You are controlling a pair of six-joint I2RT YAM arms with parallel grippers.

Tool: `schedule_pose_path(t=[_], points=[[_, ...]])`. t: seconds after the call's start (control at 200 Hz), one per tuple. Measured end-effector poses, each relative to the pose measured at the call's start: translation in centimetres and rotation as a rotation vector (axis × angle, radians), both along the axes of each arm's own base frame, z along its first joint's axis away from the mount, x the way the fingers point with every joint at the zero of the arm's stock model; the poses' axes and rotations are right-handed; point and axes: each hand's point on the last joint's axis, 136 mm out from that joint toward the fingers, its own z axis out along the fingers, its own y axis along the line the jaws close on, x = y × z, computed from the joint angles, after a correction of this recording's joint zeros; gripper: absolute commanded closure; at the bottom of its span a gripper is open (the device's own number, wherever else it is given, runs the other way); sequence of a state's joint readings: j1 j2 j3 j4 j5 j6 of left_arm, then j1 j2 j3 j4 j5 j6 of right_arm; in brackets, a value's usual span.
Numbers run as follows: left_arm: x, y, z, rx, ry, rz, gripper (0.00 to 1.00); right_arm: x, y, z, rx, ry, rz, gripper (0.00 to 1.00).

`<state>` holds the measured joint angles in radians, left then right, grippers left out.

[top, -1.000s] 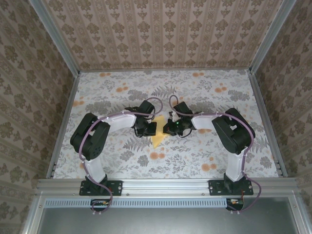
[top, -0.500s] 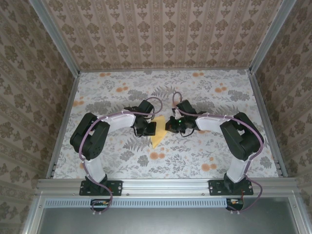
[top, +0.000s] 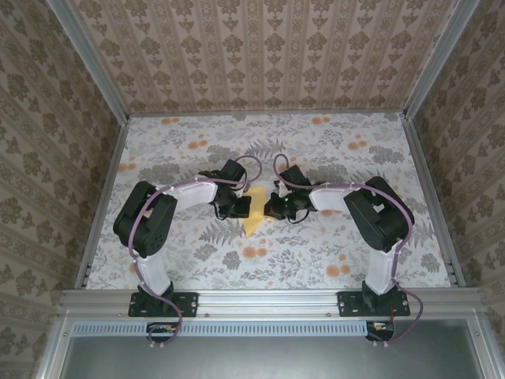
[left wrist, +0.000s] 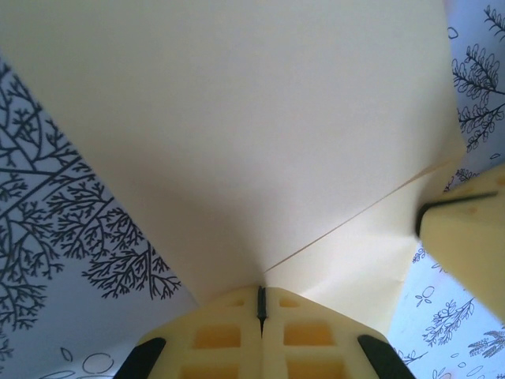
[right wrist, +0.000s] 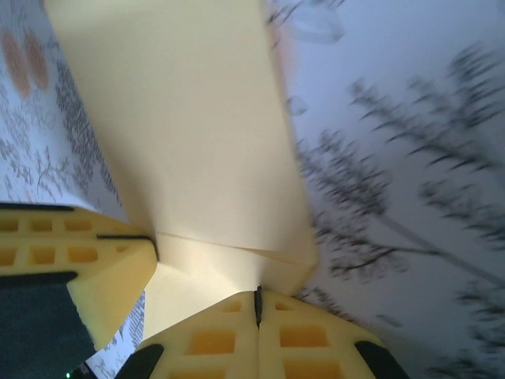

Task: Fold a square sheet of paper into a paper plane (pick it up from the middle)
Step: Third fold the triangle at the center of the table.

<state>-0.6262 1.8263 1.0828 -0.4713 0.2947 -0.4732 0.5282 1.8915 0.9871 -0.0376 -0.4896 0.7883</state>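
Yellow-orange, the folded sheet of paper is at the middle of the floral counter, its point toward the near rail. The left fingers are clenched on its left edge and the right fingers on its right edge. A crease runs out from the left grip. Bare counter lies open on every side, out to the 3 papered walls.
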Motion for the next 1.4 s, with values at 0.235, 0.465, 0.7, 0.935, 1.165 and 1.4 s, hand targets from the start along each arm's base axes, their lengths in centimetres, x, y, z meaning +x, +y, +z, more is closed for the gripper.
schedule_pose_path(t=[0.235,0.465,0.7,0.935,1.165,1.4], points=[[0.1,0.0,0.1,-0.001,-0.005,-0.024,1.00,1.5,-3.0,1.0,-0.047,-0.035,-0.091,0.97],[0.4,-0.1,0.1,0.006,-0.008,-0.055,1.00,0.6,0.0,2.6,0.003,-0.067,-0.014,0.97],[0.4,-0.1,0.1,0.005,-0.015,-0.075,1.00,0.9,2.6,1.7,0.036,-0.046,0.039,0.98],[0.4,-0.1,0.2,0.000,-0.014,-0.076,1.00,0.8,2.4,0.1,0.018,-0.008,0.027,0.98],[0.8,-0.2,1.0,-0.018,-0.024,-0.027,0.96,0.7,2.3,-0.1,0.029,-0.004,0.002,0.99],[1.0,-1.1,6.2,-0.150,-0.122,0.090,0.85,0.8,2.2,-0.1,0.046,-0.008,-0.037,0.99]])
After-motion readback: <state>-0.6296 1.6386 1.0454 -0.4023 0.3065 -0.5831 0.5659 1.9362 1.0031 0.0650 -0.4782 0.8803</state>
